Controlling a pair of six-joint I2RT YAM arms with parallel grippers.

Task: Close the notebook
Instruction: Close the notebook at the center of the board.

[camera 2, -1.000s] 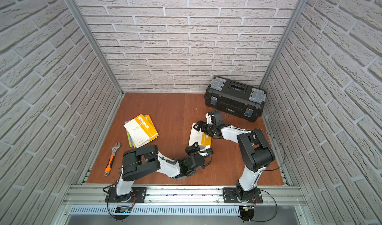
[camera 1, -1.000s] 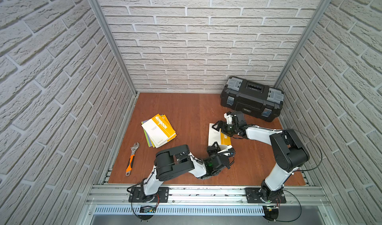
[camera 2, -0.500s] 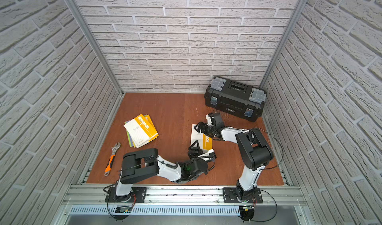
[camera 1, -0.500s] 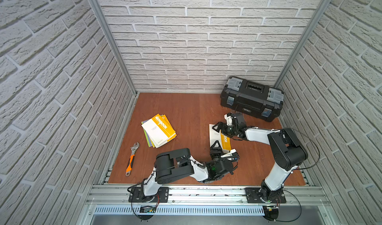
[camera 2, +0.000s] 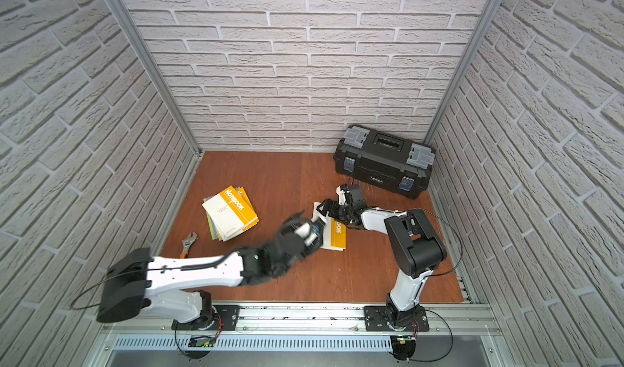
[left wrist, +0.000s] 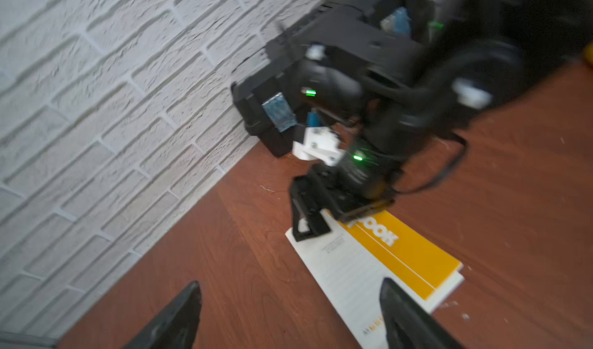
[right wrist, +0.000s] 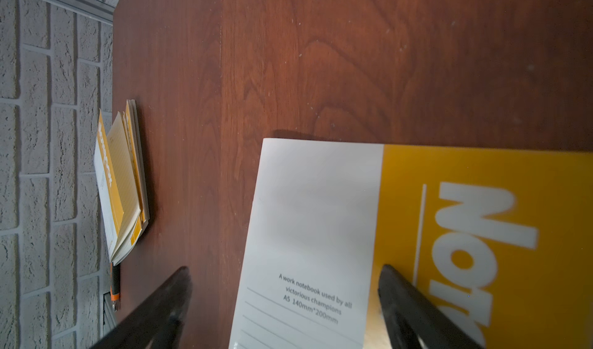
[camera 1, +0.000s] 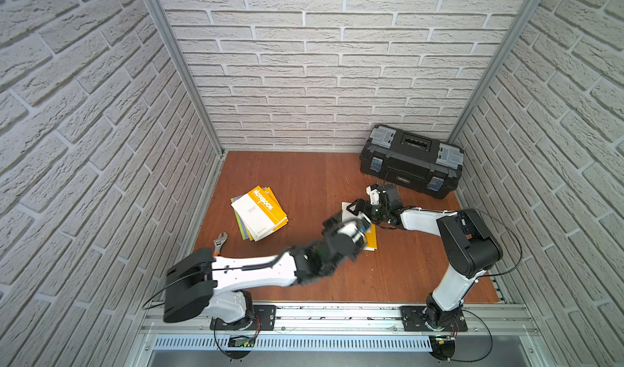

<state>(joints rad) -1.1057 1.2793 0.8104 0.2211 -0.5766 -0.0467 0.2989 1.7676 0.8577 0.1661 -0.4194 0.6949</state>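
The notebook lies flat on the wooden floor with its white and yellow cover up, in both top views. My left gripper is blurred and hangs above the notebook's near left part. In the left wrist view the left gripper is open and empty above the notebook. My right gripper rests low on the notebook's far corner. In the right wrist view the right gripper is open, straddling the edge of the notebook.
A stack of other notebooks lies at the left. An orange-handled wrench sits near the left wall. A black toolbox stands in the back right corner, just behind the right gripper.
My left gripper has opened, and the left arm has risen from the notebook's near edge, swinging up over it. The right arm has hardly moved.
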